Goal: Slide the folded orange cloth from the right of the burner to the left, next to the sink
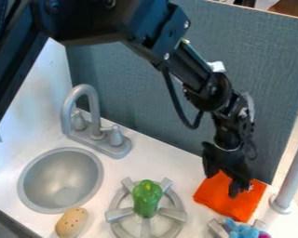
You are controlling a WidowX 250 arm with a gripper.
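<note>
At the near edge of the white counter (182, 169): blue plush toy (241, 229) at right, tan potato-like piece (72, 221) at left. Just beyond, green pepper (146, 199) on a grey burner grate (120, 214). To its right, orange cloth (221, 201) lies flat on the counter, apart from the grate. Gripper (223, 185) points down over the cloth's far part; fingers stand apart, partly open, with no clear grip on the fabric; contact at the tips cannot be confirmed. Handling estimate: cloth light, limp, not fragile, unlikely to slip; best pinched at a raised fold or along an edge, since flat fabric offers little to grasp. Farther back: grey sink (59, 180), faucet (92, 111), blue-grey panel (263, 69).
</note>
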